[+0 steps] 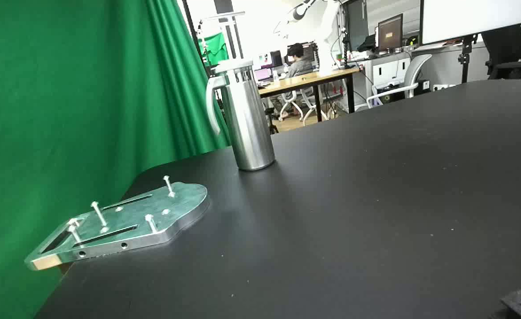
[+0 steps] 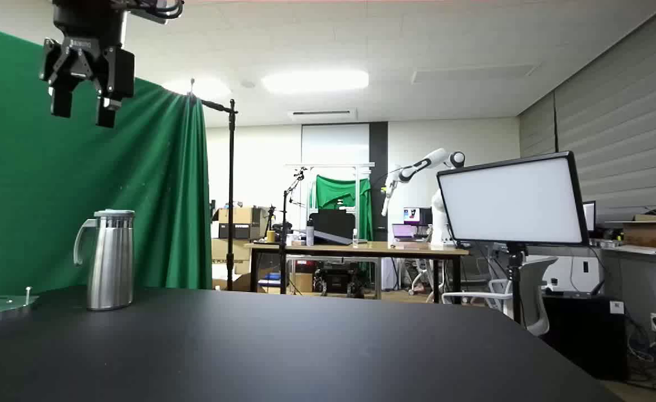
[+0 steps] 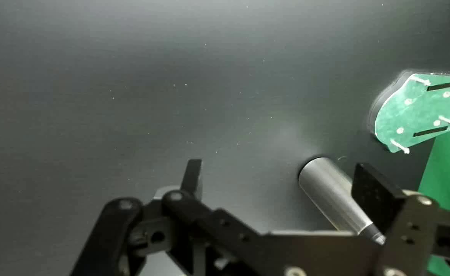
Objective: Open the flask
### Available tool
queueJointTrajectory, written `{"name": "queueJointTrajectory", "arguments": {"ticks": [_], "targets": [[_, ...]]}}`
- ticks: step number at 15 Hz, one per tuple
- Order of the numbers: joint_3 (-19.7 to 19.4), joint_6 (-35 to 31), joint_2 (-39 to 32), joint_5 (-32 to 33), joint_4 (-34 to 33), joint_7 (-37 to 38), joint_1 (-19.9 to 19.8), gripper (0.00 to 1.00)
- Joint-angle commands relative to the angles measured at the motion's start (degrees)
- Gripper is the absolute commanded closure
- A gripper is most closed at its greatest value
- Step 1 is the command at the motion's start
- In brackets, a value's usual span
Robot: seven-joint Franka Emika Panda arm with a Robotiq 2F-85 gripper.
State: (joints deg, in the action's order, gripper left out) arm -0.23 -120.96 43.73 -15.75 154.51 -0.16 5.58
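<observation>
in an exterior view, the flask [image 1: 252, 124] stands upright on the dark table [image 1: 353, 212], near its edge and the green curtain [image 1: 109, 88], with the lid [image 1: 233, 65] on and the pale handle [image 1: 210, 107] out to one side. being tall and narrow, it could tip from a sideways knock up high, perhaps over that edge. the pegged plate [image 1: 189, 203] lies near it and seems to jut past the table at one end, so a careless sweep might send it off.

in an exterior view, the gripper [image 2: 84, 110] hangs high, well apart from the flask, its fingers [image 2: 61, 103] spread and holding nothing. if they come down out of line, i'd expect one to land on the lid or snag the handle and drag the flask along.

in the wrist view, the finger at the picture's right hides part of the flask, which shows off-centre between the fingers; the lid is hard to make out. descending without correcting that looks the likeliest mistake. later, a grip on the lid, with nothing bracing the flask below, may simply turn or lift the whole thing.
</observation>
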Motion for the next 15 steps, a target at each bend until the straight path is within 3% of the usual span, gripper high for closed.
{"name": "queueJointTrajectory", "arguments": {"ticks": [1, 11, 15], "targets": [[0.1, 0.2, 0.0, -0.1, -0.1, -0.1, -0.2, 0.00], [0.1, 0.2, 0.0, -0.1, -0.1, -0.1, -0.2, 0.00], [0.8, -4.0, -5.1, -0.3, -3.4, -0.2, 0.4, 0.00]]}}
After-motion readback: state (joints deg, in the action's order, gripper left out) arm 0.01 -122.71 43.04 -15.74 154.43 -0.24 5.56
